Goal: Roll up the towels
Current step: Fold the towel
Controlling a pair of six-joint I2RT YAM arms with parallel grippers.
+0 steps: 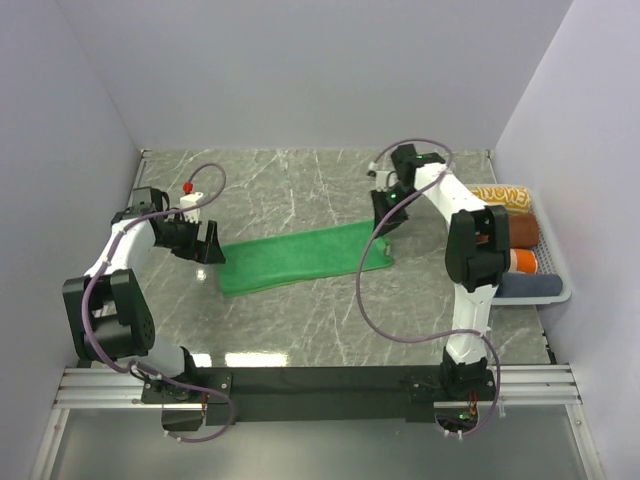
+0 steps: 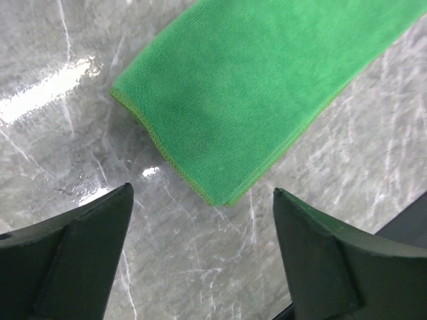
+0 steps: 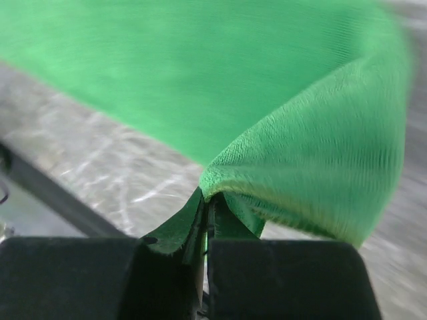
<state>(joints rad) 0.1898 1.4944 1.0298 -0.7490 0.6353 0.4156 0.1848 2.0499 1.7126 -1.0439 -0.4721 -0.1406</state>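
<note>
A bright green towel (image 1: pixel 300 257) lies folded into a long strip across the middle of the grey marble table. My left gripper (image 1: pixel 212 248) hovers just off the strip's left end, its jaws wide open and holding nothing. In the left wrist view the towel's left end (image 2: pixel 253 87) lies flat beyond the gripper (image 2: pixel 203 190), and bare table shows between the fingers (image 2: pixel 87 247). My right gripper (image 1: pixel 385 222) is at the right end. In the right wrist view it (image 3: pixel 208 197) is shut on the towel's edge (image 3: pixel 320 153), which is raised off the table.
A white basket (image 1: pixel 560 272) stands against the right wall. In it lie rolled towels: yellow-striped (image 1: pixel 500 193), brown (image 1: pixel 522 232), orange-lettered (image 1: pixel 525 261) and blue-grey (image 1: pixel 525 287). Walls close in the table on the left, back and right.
</note>
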